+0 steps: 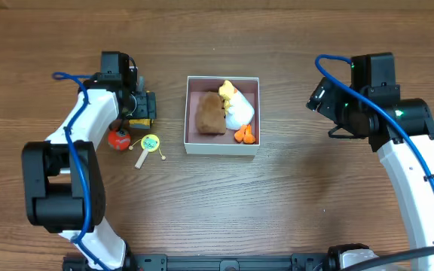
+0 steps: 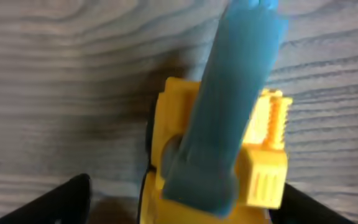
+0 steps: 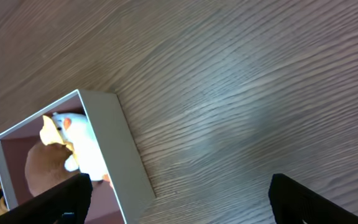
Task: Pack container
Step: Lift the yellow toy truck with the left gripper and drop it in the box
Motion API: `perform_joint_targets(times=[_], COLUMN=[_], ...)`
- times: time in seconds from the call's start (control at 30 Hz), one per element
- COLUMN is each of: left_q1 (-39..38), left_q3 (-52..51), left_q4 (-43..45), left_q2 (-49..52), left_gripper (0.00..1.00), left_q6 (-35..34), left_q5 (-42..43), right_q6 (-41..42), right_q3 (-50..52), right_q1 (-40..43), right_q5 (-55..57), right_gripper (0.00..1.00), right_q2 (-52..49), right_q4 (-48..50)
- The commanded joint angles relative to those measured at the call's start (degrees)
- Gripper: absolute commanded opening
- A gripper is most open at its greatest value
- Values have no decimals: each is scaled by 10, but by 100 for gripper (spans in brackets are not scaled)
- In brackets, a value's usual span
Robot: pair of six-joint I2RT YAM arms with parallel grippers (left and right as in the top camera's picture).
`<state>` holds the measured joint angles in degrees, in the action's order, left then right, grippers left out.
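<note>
Mid-table, container [image 1: 223, 147] lies between left fingers [image 2: 67, 205], spread around yellow toy [image 2: 263, 174], and right fingers [image 3: 303, 208], spread empty.

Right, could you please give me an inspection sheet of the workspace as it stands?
Surface: wooden table, no damage seen.
Job's things: container holds a brown plush and a white duck; yellow toy vehicle, red ball and green rattle lie left of it, unpacked.
Clutter: nothing seen.
Grippers: left gripper open, straddling the yellow toy vehicle; right gripper open, empty, right of the container.
Cables: left blue cable and right blue cable loop along the arms.
Surroundings: nothing seen.
</note>
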<state>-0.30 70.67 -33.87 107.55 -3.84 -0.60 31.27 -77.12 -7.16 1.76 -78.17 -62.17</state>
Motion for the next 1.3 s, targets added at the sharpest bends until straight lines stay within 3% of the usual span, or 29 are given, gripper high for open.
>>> perform_joint_targets(times=[0.0, 0.1, 0.27, 0.4, 0.67, 0.73, 0.8, 0.97, 1.03, 1.13, 1.17, 1.27], left_q1=[-5, -5, -8, -22, -60, -99, -139, -256, -287, -309, -311, -313], left_q3=[17, 17, 17, 28, 297, 393, 438, 422, 379, 309, 263, 205], left_q4=[16, 24, 12, -15, -309, -403, -436, -414, -370, -279, -226, -182], left_q2=[9, 9, 9, 9, 7, 7, 7, 8, 8, 9, 9, 9], left_gripper=[77, 58, 45, 23, 5, 4, 4, 4, 4, 4, 4, 4], left_q6=[22, 21, 21, 21, 22, 16, 28, 210, 321, 434, 519, 621], left_q5=[16, 21, 21, 21, 17, 20, 23, 21, 21, 24, 65, 121], right_q6=[-2, -2, -2, -2, -3, -3, -13, -16, -16, -16, -16, -16], right_q3=[-2, -2, -2, -2, -2, -2, -2, -2, -2, -2, -2, -2], right_q1=[0, 0, 0, 1, 1, 1, 1, 1, 1, 1, 1, 1], right_q5=[-5, -6, -6, -5, -5, -3, -3, -3, -3, -3, -3, -3], right_gripper=[93, 92, 92, 92, 92, 91, 92, 92, 93, 93, 93, 93], right_q2=[0, 0, 0, 0, 0, 0, 0, 0, 0, 0, 0, 0], right_q4=[3, 3, 3, 0, 1, 1, 3, 5, 7, 7, 7, 3])
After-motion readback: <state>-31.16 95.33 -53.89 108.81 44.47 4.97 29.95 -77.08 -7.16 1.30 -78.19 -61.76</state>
